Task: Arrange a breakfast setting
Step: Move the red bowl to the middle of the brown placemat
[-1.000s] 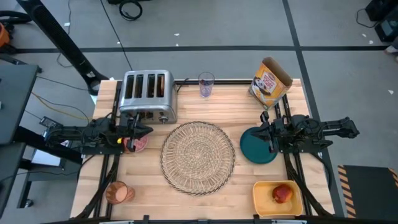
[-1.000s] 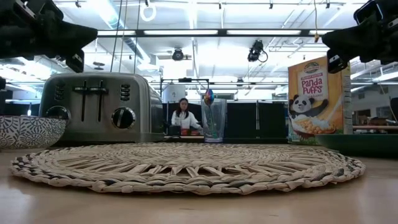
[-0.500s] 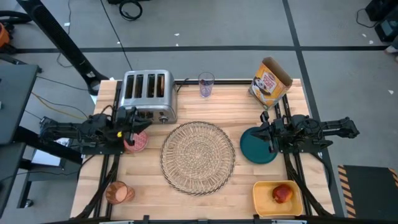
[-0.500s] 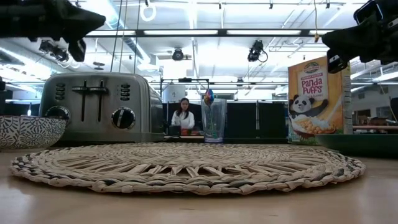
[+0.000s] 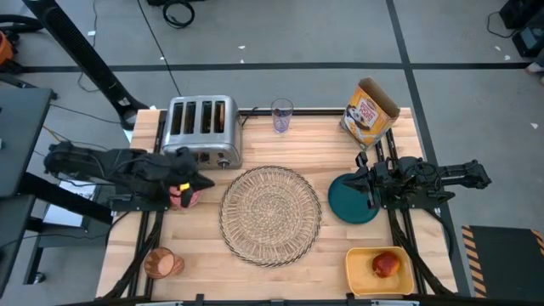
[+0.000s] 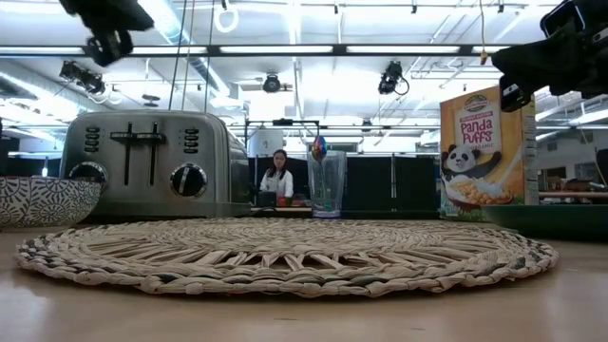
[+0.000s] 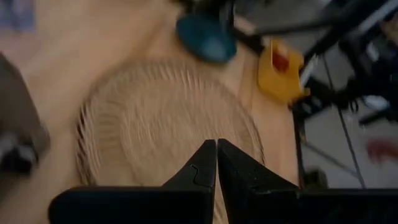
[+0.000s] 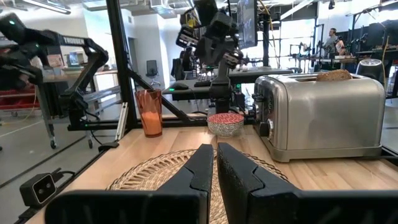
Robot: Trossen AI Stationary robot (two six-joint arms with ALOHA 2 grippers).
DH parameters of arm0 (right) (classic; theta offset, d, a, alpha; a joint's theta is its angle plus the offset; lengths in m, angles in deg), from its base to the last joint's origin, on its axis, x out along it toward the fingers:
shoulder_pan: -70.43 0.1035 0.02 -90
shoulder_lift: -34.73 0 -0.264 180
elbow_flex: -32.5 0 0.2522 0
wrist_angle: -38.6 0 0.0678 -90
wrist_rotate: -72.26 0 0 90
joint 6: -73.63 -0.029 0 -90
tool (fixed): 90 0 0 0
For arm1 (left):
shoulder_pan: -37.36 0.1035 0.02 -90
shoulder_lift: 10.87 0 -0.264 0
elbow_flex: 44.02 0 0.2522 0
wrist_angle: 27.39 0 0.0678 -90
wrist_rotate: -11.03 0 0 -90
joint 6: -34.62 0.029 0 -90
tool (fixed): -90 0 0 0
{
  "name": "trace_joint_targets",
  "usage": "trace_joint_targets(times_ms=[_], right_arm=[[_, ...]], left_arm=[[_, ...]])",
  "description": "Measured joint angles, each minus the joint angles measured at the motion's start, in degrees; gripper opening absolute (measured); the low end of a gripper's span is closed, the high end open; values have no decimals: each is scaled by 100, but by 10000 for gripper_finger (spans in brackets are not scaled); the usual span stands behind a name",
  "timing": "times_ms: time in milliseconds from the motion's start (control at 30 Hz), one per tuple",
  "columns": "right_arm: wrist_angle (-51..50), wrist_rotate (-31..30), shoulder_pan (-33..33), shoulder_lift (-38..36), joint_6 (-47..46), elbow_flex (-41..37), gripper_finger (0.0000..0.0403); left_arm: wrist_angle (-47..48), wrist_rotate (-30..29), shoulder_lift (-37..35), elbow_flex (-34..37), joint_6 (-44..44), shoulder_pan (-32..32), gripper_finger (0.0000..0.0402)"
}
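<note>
The toaster (image 5: pixel 202 129) holds toast (image 8: pixel 334 75) behind the bare placemat (image 5: pixel 270 212), the tub (image 5: pixel 379 270) holds the apple (image 5: pixel 386 264), the shut left pincer (image 5: pixel 197 180) hangs over the bowl (image 5: pixel 184 195), and the shut right pincer (image 5: pixel 360 181) over the plate (image 5: pixel 350 204).

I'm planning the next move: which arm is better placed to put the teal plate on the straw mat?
The right. Its hand hangs at the plate's edge, right beside the mat. The left hand is across the mat, over the pink bowl by the toaster.
</note>
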Motion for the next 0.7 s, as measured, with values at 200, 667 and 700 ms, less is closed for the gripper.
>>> trace_joint_targets(times_ms=[200, 667, 700], right_arm=[[-2, 0, 0, 0, 0, 0, 32], [1173, -735, -6, -2, -492, 0, 32], [1370, -792, -6, -1, -703, 0, 32]], left_arm=[[1268, 356, 773, -1076, -1003, -616, 22], [2146, 312, 1815, -631, -3458, -1113, 30], [2140, 330, 1860, -541, -3540, -1047, 36]])
